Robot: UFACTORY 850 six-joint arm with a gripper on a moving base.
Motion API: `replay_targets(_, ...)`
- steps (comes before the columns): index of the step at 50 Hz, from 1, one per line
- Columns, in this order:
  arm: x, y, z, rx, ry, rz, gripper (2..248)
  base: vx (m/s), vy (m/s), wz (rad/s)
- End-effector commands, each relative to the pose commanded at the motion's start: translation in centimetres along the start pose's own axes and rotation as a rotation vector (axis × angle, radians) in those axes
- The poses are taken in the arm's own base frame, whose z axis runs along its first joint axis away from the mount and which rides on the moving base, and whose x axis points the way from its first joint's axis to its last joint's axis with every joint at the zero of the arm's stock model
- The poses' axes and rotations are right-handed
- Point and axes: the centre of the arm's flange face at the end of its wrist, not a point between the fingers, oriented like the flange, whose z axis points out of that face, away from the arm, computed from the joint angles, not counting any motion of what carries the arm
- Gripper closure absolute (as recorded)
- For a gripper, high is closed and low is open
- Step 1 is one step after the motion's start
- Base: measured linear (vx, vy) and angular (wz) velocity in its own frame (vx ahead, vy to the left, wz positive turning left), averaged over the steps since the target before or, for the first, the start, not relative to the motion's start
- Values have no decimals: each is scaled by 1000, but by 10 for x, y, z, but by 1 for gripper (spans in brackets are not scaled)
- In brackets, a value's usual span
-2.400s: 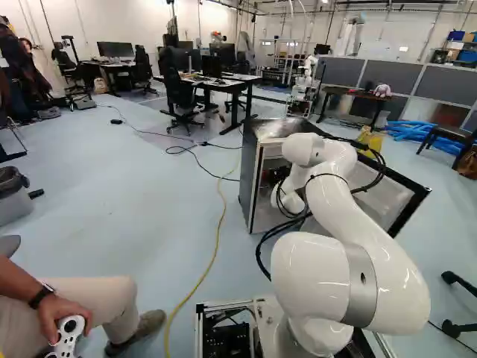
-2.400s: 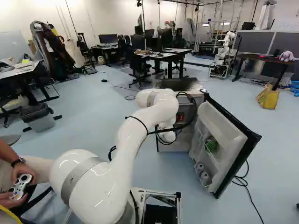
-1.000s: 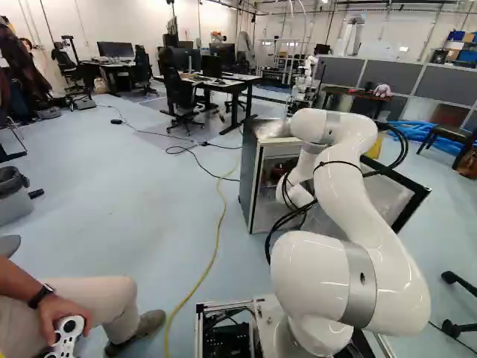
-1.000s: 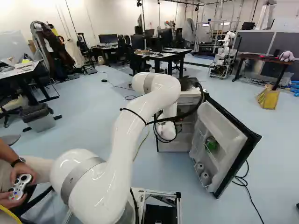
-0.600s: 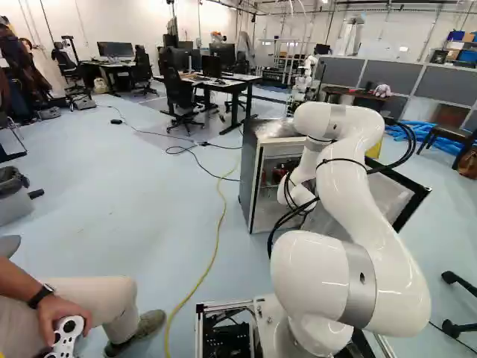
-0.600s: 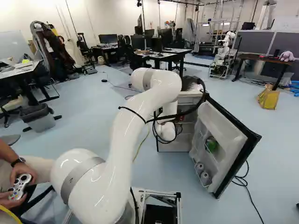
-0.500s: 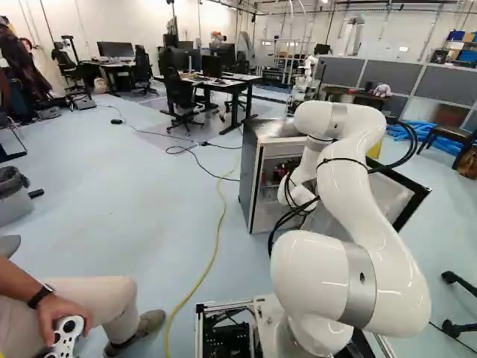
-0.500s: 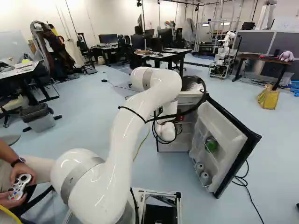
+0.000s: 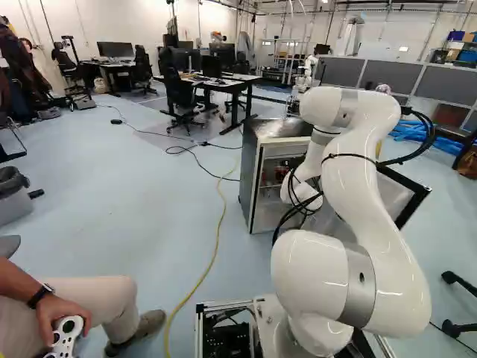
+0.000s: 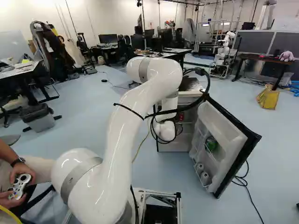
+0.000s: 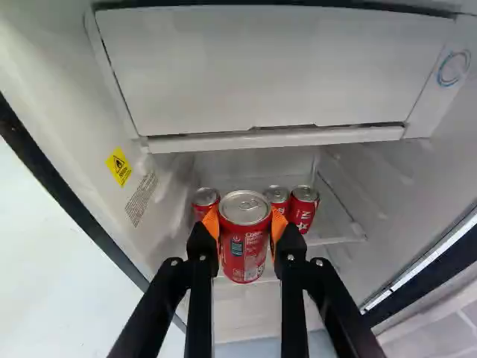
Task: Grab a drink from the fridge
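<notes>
Red can (image 11: 245, 253) is pinched in the hand (image 11: 244, 225), in front of three other cans (image 11: 304, 209) in the fridge (image 9: 250, 173). The grab looks made; next comes a steady, level withdrawal.

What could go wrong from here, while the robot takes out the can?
The claw grips the red can by its upper part, so it may slip. Swinging, it might knock the three cans behind it. The arm's black cable loops near the open fridge door and could catch.
</notes>
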Motion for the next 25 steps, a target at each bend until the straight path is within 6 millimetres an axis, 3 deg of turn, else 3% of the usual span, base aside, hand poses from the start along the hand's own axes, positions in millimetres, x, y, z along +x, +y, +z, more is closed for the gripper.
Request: replay_targets(25,27,-3,-44,-20,-6,9,163,0,0,0)
